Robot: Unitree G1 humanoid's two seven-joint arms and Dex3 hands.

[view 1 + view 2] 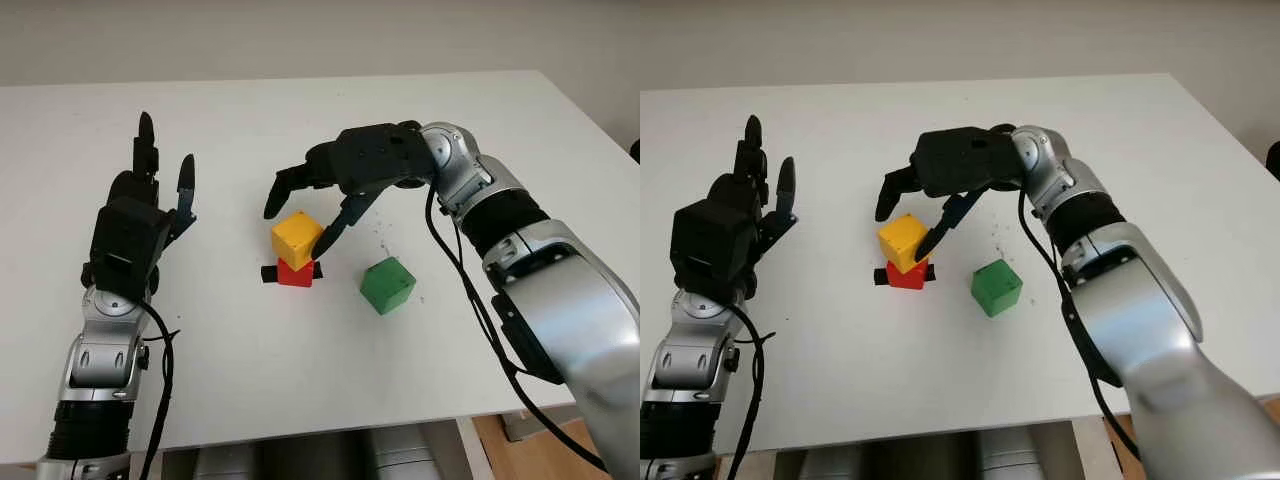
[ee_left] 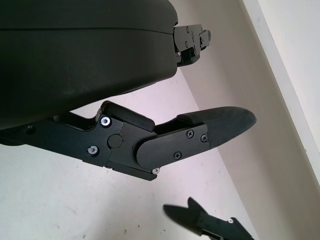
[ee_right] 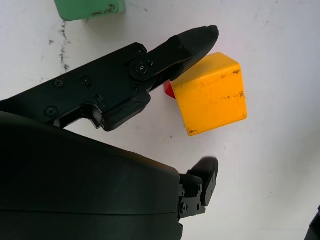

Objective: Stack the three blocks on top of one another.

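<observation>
Left hand [image 1: 150, 195]: far left over the white counter [image 1: 300, 360], raised, fingers pointing away from the robot, holding nothing, released. Well apart from all the blocks. Left wrist view has its black fingers [image 2: 210, 130] against bare counter and the wall behind.

Centre: yellow block [image 1: 296, 239] sits on top of the red block [image 1: 294, 273]. It's turned a bit relative to the red one, so red edges and corners poke out below. A small black mark or tape bit [image 1: 269, 273] lies on the counter, touching the red block on its left side. Stack is two high.

Right hand [image 1: 325, 205]: reaches in from the right, over and just behind the stack, fingers draped either side of the yellow block. One fingertip [image 3: 197, 37] is against the yellow block's right face, or just beside it; can't tell if it's actually touching. The other fingers [image 1: 275, 195] hang clear of the block to the upper left. Not clamped on anything, so the hand is released.

Right of the stack: green block [image 1: 387, 285] alone on the counter, near the stack but apart from it, below the right forearm. Not stacked yet. A few dark specks on the counter beside it.
</observation>
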